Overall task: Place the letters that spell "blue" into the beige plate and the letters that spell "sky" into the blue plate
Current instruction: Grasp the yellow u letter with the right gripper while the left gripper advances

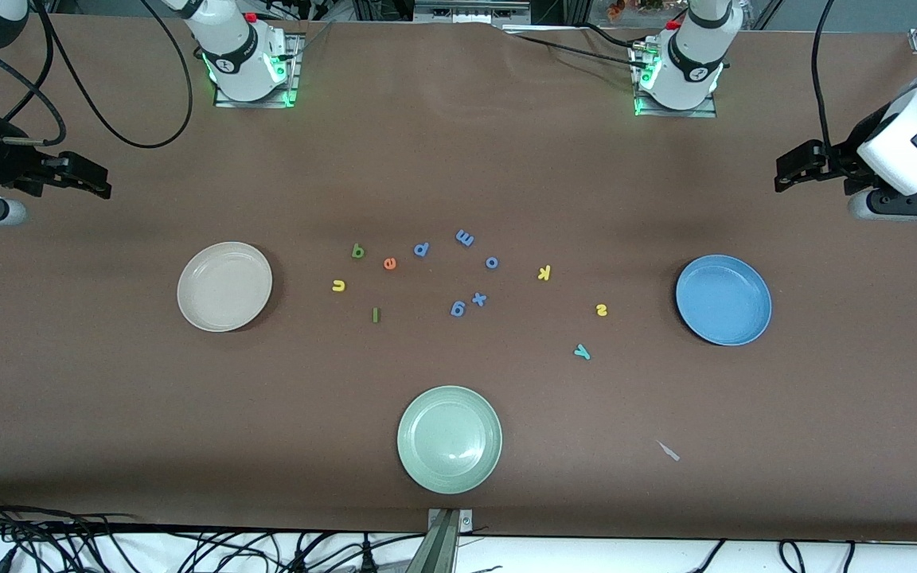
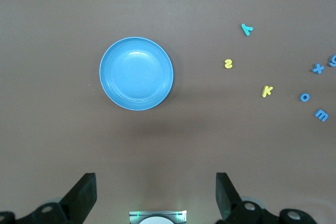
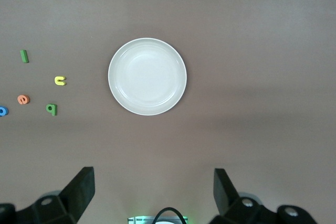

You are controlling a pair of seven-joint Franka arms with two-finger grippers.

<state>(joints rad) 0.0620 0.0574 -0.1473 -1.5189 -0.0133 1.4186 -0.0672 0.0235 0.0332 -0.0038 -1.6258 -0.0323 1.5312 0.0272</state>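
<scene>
I see both hands spread and empty: left hand (image 1: pixel 781 171) upper right, right hand (image 1: pixel 100 181) upper left. Beige plate (image 1: pixel 224 286) and blue plate (image 1: pixel 723 299) sit bare; letters (image 1: pixel 389 263) scatter mid-frame, green plate (image 1: pixel 449 438) below.

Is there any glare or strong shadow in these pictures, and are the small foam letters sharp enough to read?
Front view: soft glare on the round pale green plate; letters small but readable. Left wrist view: a bright highlight on the round blue plate, with a faint shadow band on the brown table beside it. Right wrist view: the round beige plate is evenly lit and sharp.
</scene>
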